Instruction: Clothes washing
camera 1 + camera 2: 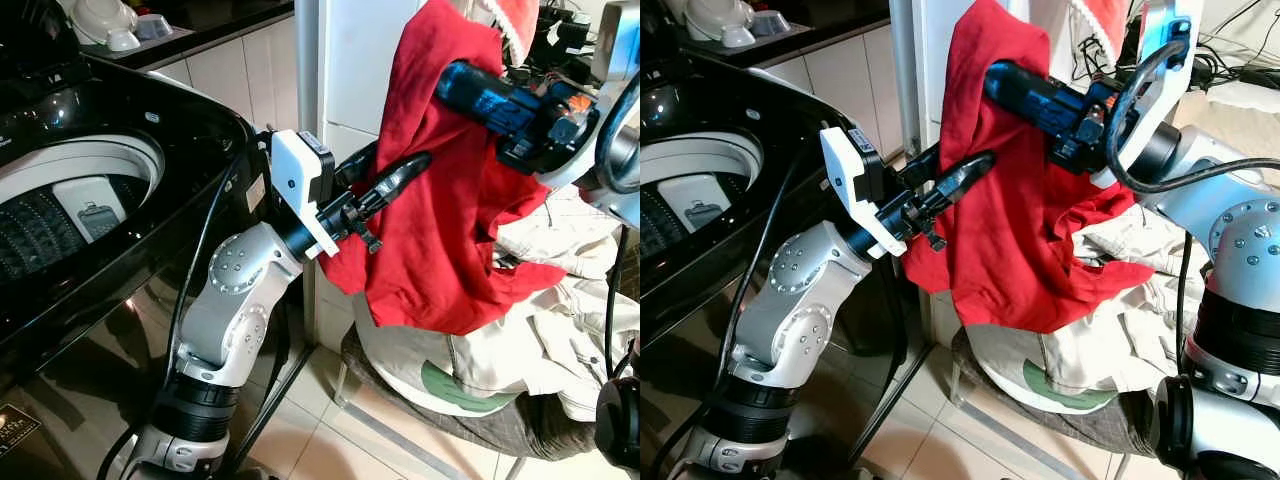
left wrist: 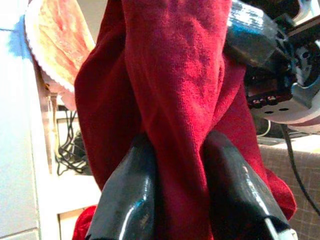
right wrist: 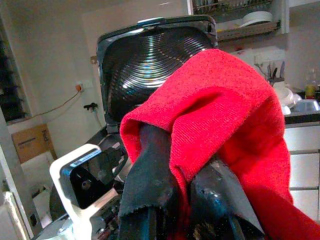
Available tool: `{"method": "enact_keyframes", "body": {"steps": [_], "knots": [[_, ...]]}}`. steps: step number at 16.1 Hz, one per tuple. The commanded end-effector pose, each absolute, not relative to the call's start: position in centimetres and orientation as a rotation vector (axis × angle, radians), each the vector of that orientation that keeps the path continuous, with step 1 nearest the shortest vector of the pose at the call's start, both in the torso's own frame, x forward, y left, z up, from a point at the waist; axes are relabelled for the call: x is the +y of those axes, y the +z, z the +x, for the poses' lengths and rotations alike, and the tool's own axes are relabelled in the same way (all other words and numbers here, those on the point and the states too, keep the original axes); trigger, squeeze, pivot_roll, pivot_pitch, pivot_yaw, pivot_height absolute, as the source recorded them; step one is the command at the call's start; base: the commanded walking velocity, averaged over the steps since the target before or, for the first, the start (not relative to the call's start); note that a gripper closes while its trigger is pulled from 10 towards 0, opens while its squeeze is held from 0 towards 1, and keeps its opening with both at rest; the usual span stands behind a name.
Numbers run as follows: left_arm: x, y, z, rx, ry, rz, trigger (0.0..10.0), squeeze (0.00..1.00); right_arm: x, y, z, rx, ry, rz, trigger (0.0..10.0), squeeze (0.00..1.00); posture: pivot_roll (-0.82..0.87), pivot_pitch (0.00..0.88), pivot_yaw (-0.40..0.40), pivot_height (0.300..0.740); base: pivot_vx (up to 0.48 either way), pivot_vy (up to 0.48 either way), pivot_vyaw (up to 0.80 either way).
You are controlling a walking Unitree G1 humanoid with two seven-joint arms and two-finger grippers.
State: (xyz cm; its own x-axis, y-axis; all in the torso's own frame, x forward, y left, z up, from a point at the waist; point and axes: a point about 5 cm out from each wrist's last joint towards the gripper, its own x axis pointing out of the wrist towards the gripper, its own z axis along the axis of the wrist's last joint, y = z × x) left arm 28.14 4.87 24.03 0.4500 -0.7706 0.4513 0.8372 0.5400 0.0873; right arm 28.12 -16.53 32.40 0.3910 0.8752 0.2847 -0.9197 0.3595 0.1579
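- A bright red fabric garment hung in mid-air between the two arms, beside the washer and above a heap of laundry, its lower folds touching the pale clothes beneath.
- The right gripper, its two long black fingers pointing toward the washer, held the garment near its top; in the right wrist view the cloth draped over both fingers, which stood close together with a fold pinched between them.
- The left gripper reached in from the washer side and met the garment lower down; the left wrist view showed a thick fold of red cloth clamped between its two black pads.
- A white camera block sat on the left arm's wrist, with a black cable running down along the silver arm.
- A pile of cream and off-white clothes, one piece bearing a green patch, lay on a low seat with a metal frame just beside the washer.
- The black top-loading washing machine stood on the robot's left with its drum exposed; the right wrist view showed its ribbed lid raised upright.
- White tiled cabinet fronts rose behind the washer, with white dishes on the dark counter above.
- Beige floor tiles lay below.
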Motion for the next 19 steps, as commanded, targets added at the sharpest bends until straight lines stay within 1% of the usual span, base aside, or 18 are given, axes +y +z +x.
{"method": "enact_keyframes", "body": {"steps": [1, 9, 10, 11, 14, 15, 16, 17, 18, 19], "knots": [[5.2, 24.3, 28.3, -0.487, -0.974, -0.136, 0.0, 0.00, -16.7, 32.9, 27.8, -0.190, 1.160, 0.280, 0.0, 0.00, -0.08, 0.000, 0.017, 0.740, 0.000, 0.000, 0.00], [7.3, 24.7, 29.5, -0.509, -0.846, -0.101, 0.0, 0.00, -16.7, 32.6, 27.8, -0.184, 1.145, 0.251, 0.0, 0.00, -0.08, 0.000, 0.017, 0.740, 0.000, 0.000, 0.00], [7.7, 25.0, 29.9, -0.517, -0.814, -0.093, 0.0, 0.00, -16.9, 32.5, 28.1, -0.186, 1.103, 0.242, 10.0, 1.00, -0.08, 0.000, 0.024, 0.740, 0.000, 0.000, 0.00], [8.3, 25.3, 30.2, -0.527, -0.781, -0.082, 0.0, 0.00, -17.1, 32.4, 28.3, -0.183, 1.075, 0.253, 10.0, 1.00, -0.08, 0.000, 0.029, 0.740, 0.000, 0.000, 0.00], [9.6, 26.2, 31.2, -0.556, -0.704, -0.035, 0.0, 0.00, -17.2, 32.3, 27.9, -0.186, 1.083, 0.253, 10.0, 1.00, -0.08, 0.000, 0.033, 0.740, 0.000, 0.000, 0.00], [11.7, 28.1, 32.8, -0.602, -0.600, 0.045, 0.0, 0.00, -17.2, 32.1, 27.8, -0.193, 1.066, 0.215, 10.0, 0.00, -0.07, 0.000, 0.040, 0.740, 0.000, 0.000, 0.00], [14.3, 30.9, 34.3, -0.666, -0.482, 0.129, 0.0, 0.00, -17.0, 31.9, 27.5, -0.203, 1.064, 0.190, 10.0, 0.00, -0.07, 0.000, 0.045, 0.740, 0.000, 0.000, 0.00], [15.3, 32.1, 34.7, -0.693, -0.438, 0.173, 0.0, 0.00, -16.9, 31.9, 27.4, -0.206, 1.069, 0.185, 10.0, 0.00, -0.07, 0.000, 0.045, 0.740, 0.000, 0.000, 0.00], [17.3, 34.9, 35.3, -0.752, -0.335, 0.277, 0.0, 0.00, -16.7, 31.8, 27.2, -0.211, 1.079, 0.178, 10.0, 0.00, -0.07, 0.000, 0.050, 0.740, 0.000, 0.000, 0.00], [18.6, 36.9, 35.4, -0.794, -0.255, 0.340, 0.0, 0.00, -16.6, 31.8, 27.1, -0.212, 1.080, 0.176, 10.0, 0.00, -0.07, 0.000, 0.052, 0.740, 0.000, 0.000, 0.00]]}}
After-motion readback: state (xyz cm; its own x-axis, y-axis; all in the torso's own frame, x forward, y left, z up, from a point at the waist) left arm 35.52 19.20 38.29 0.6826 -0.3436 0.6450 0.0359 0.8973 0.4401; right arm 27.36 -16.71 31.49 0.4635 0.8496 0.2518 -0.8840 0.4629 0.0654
